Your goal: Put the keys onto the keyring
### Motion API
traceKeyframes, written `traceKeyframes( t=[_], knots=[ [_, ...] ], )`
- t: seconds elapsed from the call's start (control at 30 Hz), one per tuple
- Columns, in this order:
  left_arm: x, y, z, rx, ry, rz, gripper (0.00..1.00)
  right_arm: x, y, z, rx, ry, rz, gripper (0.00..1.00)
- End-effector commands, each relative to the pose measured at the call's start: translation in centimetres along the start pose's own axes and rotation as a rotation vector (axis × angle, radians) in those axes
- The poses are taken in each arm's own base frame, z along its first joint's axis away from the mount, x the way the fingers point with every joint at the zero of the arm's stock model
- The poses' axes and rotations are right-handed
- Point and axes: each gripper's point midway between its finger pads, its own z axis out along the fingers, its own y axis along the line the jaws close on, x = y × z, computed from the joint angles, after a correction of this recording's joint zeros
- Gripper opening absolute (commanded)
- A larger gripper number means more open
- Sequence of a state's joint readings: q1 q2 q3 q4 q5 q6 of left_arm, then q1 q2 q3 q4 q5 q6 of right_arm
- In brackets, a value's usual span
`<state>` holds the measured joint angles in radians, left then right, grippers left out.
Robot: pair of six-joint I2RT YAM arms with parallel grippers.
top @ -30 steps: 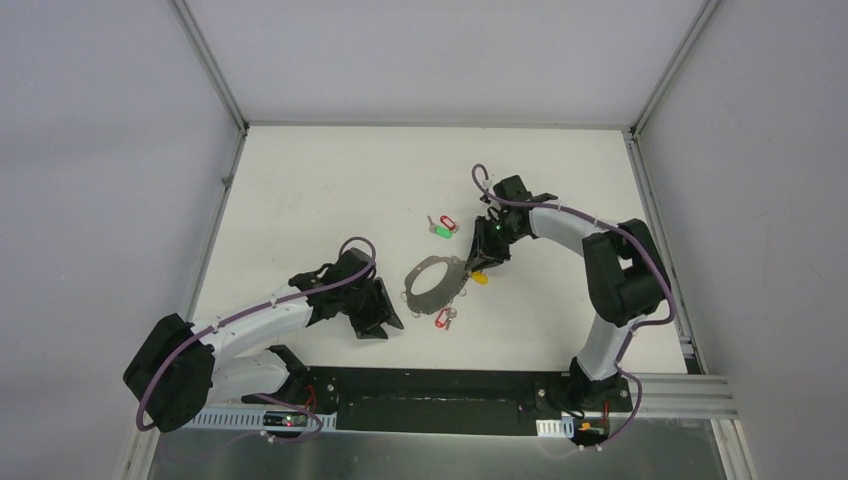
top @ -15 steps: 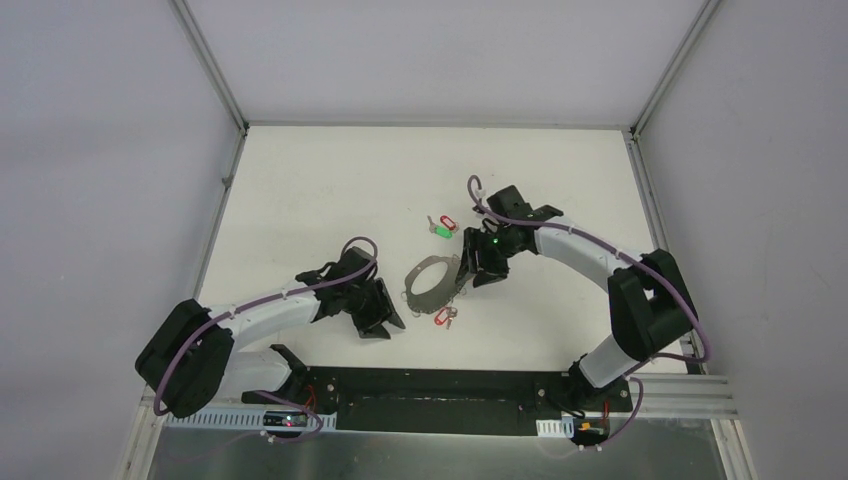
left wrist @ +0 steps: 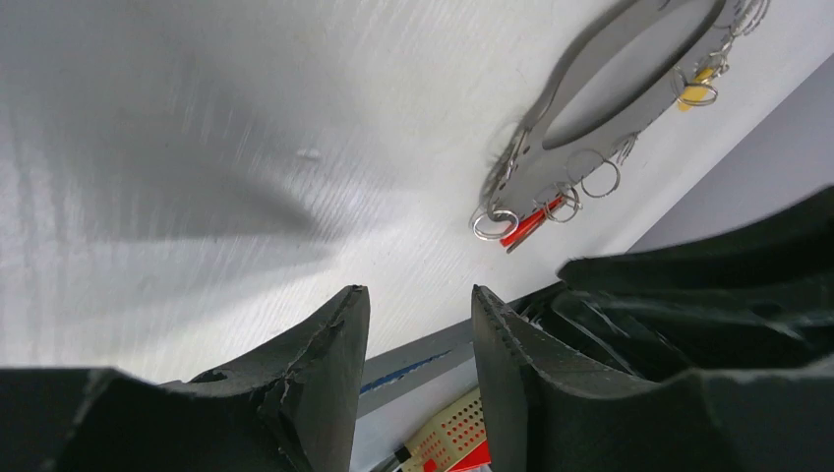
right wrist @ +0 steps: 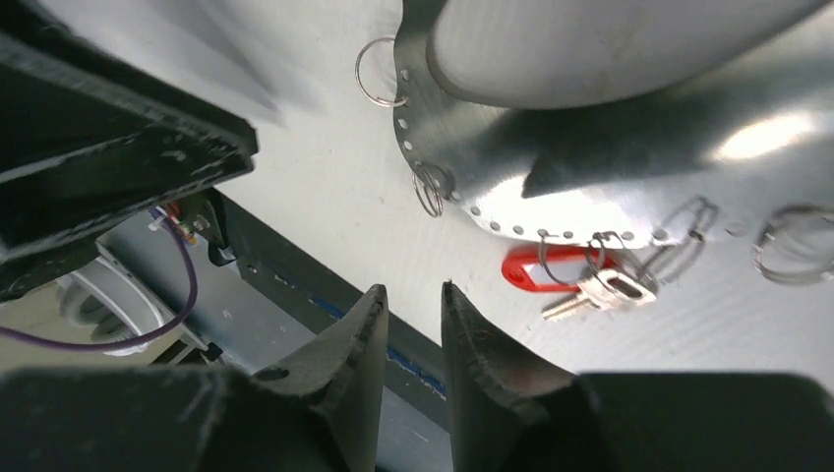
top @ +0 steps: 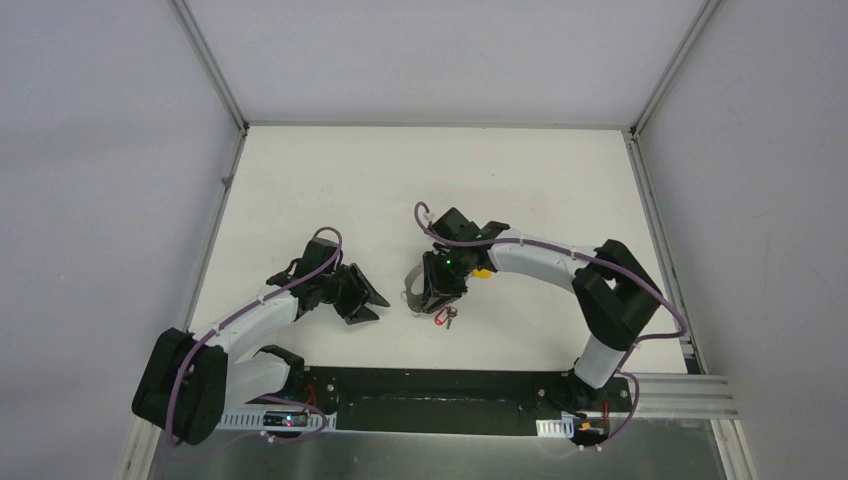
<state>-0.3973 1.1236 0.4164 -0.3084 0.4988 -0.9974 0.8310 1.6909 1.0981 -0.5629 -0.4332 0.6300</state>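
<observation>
My R gripper [right wrist: 413, 295]: fingers a narrow slit apart, pinching nothing, over the near rim of the keyring [right wrist: 551, 187], centre of the top view. L gripper [left wrist: 418, 300] gapes wider, also empty, left of centre. Keyring = flat shiny grey metal oval w/ small holes along the rim and thin wire loops [right wrist: 377, 71] thru them. Red-tagged key [right wrist: 539, 267] sits at the rim. Vs 1 s ago: R arm swung left from beside the ring to over it; L gripper shifted a little toward the far side and slightly left.
</observation>
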Motion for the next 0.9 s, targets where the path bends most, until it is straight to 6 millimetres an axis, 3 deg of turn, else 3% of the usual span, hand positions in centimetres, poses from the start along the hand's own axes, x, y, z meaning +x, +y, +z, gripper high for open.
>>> traceKeyframes(
  t=[0.0,0.23,0.5,0.87],
  knots=[
    [-0.6,-0.4,-1.9,-0.002,-0.060,0.052,0.44,-0.9,1.5,1.9,0.044,-0.018,-0.019,0.28],
    [-0.4,-0.3,-2.8,0.007,-0.085,0.051,0.45,0.0,1.2,4.2,0.128,0.023,-0.038,0.29],
    [-0.4,-0.3,-2.8,-0.004,-0.078,0.055,0.45,-0.2,-0.1,4.7,0.203,0.002,-0.063,0.31],
    [-0.5,-0.5,-2.8,-0.007,-0.075,0.055,0.45,-1.4,0.4,5.3,0.191,-0.027,-0.089,0.30]
  ],
)
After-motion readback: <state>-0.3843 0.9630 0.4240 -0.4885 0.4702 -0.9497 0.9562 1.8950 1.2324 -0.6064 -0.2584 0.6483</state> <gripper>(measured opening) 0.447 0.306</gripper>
